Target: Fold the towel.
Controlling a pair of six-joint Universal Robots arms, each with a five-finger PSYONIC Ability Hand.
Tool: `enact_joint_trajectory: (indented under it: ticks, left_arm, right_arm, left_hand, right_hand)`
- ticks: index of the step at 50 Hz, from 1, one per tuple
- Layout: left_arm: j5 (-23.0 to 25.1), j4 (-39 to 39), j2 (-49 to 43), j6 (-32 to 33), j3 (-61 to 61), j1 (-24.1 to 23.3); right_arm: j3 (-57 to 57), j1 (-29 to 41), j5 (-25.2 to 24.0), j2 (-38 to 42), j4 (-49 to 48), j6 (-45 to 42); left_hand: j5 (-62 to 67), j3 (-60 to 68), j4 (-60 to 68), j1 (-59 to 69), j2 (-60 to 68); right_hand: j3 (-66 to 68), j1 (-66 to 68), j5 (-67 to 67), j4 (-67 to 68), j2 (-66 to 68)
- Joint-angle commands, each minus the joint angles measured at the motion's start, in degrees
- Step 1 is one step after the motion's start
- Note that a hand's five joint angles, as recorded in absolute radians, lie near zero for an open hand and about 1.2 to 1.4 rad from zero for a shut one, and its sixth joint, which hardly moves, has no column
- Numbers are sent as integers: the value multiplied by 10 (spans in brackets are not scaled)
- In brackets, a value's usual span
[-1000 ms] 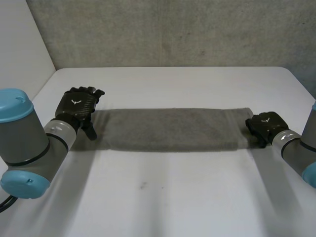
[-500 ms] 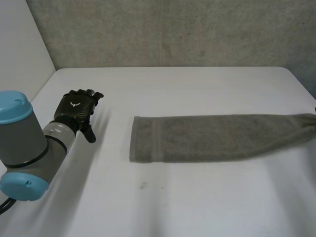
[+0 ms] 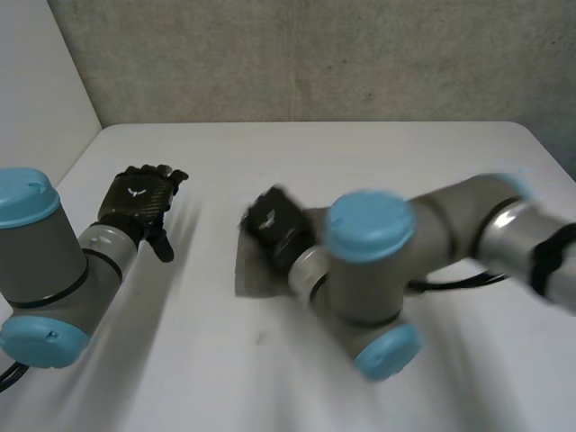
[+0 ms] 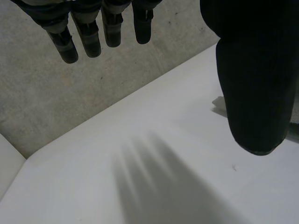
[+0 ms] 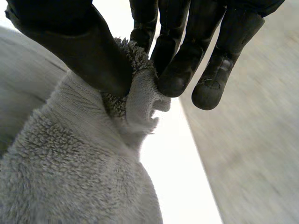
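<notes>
Grey towel (image 5: 70, 172) edge pinched by right robot hand (image 5: 88, 51) (open table (image 5: 175, 158) alongside)

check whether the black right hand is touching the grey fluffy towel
Touching. The right wrist view shows the black right hand pinching a fold of the grey fluffy towel between thumb and fingers.

Ahead of the left hand's (image 3: 137, 200) straight fingers and under its palm, the white table (image 3: 378, 148) is bare as far as the concrete wall (image 3: 315, 63). On its thumb side the right arm (image 3: 378, 261) lies across the table's middle and bars that way. There the right hand (image 3: 274, 225) pinches the bunched towel (image 5: 70, 172).
</notes>
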Motion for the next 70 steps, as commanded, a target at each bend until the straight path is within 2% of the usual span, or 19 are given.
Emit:
enact_joint_trajectory:
  ticks: [1, 2, 3, 4, 10, 15, 25, 26, 30, 34, 39, 45, 50, 55, 61, 64, 65, 67, 70]
  left_arm:
    - [0, 1, 0, 0, -3, 1]
    - [0, 1, 0, 0, -3, 1]
    - [0, 3, 0, 0, -4, 1]
    - [0, 5, 0, 0, -4, 1]
    - [0, 6, 0, 0, -4, 1]
    - [1, 7, 0, 0, -5, 0]
    - [0, 9, -4, 0, -7, -4]
    - [0, 9, -4, 0, -8, -5]
    - [0, 10, -7, 0, -8, -9]
    - [0, 13, -9, 1, -9, -11]
    - [0, 14, -5, 1, -10, -11]
    - [-1, 14, -2, 0, -10, -11]
    - [-2, 14, -1, -2, -9, -14]
    - [-3, 14, 1, -3, -6, -18]
    - [-4, 12, 21, -9, 5, -20]
    - [-4, 12, 24, -14, 9, -20]
    - [-4, 9, 24, -20, 17, -23]
    - [-4, 4, 24, -35, 34, -27]
    - [-3, 3, 24, -42, 44, -32]
  right_arm:
    - [5, 46, 3, 53, -5, -47]
    - [5, 46, 3, 53, -5, -47]
    - [13, 44, 7, 44, -9, -48]
    - [25, 41, 16, 25, -12, -41]
    - [90, -4, 32, -73, -47, 22]
    - [204, -112, 7, -178, -57, 127]
    - [331, -218, -62, -183, -38, 158]
    - [340, -229, -63, -177, -39, 157]
    - [347, -251, -64, -163, -41, 152]
    - [344, -275, -56, -148, -45, 113]
    - [332, -285, -51, -145, -46, 47]
    - [279, -233, -37, -165, -73, -12]
    - [160, -53, -40, -116, -68, -23]
    - [100, 25, -53, -47, -33, -79]
    - [82, 62, -56, 9, 2, -208]
    - [84, 62, -55, 4, -1, -212]
    - [88, 60, -50, -6, -3, -202]
    - [112, 50, -47, -46, -17, -142]
    - [129, 36, -50, -69, -30, -95]
  left_hand:
    - [-13, 6, 5, 4, 6]
    - [-13, 6, 5, 4, 6]
    - [-13, 6, 5, 4, 6]
    - [-13, 6, 5, 4, 6]
    - [-13, 6, 5, 4, 6]
    - [-13, 6, 5, 4, 6]
    - [-13, 6, 5, 4, 6]
    - [-13, 6, 5, 4, 6]
    - [-13, 6, 5, 4, 6]
    - [-13, 6, 5, 4, 6]
    - [-13, 6, 5, 4, 6]
    - [-13, 6, 5, 4, 6]
    - [-13, 6, 5, 4, 6]
    - [-13, 6, 5, 4, 6]
    - [-13, 6, 5, 4, 6]
    - [-13, 6, 5, 4, 6]
    - [-13, 6, 5, 4, 6]
    - [-13, 6, 5, 4, 6]
    - [-13, 6, 5, 4, 6]
  right_hand:
    - [-273, -259, -267, -270, -246]
    - [-276, -262, -270, -272, -249]
    - [-607, -593, -601, -604, -580]
    - [-672, -658, -666, -668, -645]
    - [-672, -658, -666, -668, -645]
    - [-672, -658, -666, -668, -645]
    - [-665, -651, -659, -662, -638]
    - [-546, -532, -540, -543, -519]
    - [-375, -361, -369, -371, -348]
    - [-18, -4, -12, -14, 9]
    - [28, 42, 34, 32, 55]
    - [28, 42, 34, 32, 55]
    - [28, 42, 34, 32, 55]
    - [28, 42, 34, 32, 55]
    - [28, 42, 34, 32, 55]
    - [28, 42, 34, 32, 55]
    - [-79, -66, -74, -76, -53]
    - [-672, -658, -666, -668, -645]
    - [-672, -658, -666, -668, -645]
